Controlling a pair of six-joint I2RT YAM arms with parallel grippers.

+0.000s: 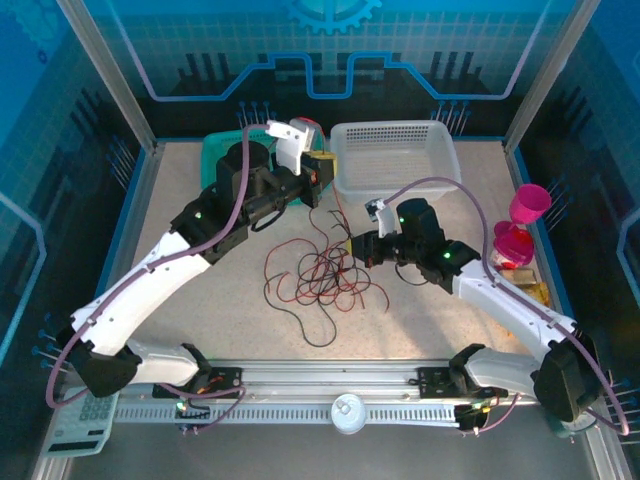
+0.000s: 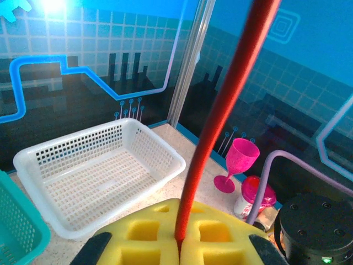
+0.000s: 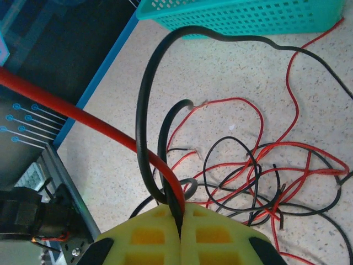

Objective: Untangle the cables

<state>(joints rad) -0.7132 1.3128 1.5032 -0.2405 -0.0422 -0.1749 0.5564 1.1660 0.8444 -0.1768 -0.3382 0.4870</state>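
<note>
At table centre, your cables [image 1: 320,275] lie in a red-and-black knot whose crossings cannot be sorted out from above. Your left claw [image 2: 179,245], at 12 o'clock of the heap, is pinched tight on a red cable [image 2: 219,121] that runs out of frame at the top. Your right claw [image 3: 180,232], at 2 o'clock, clamps two cables, one red, one black; both leave the frame.

cables [image 1: 320,272] mid-table, white basket [image 1: 390,126] behind, open tabletop [image 1: 400,330] nearer
</note>
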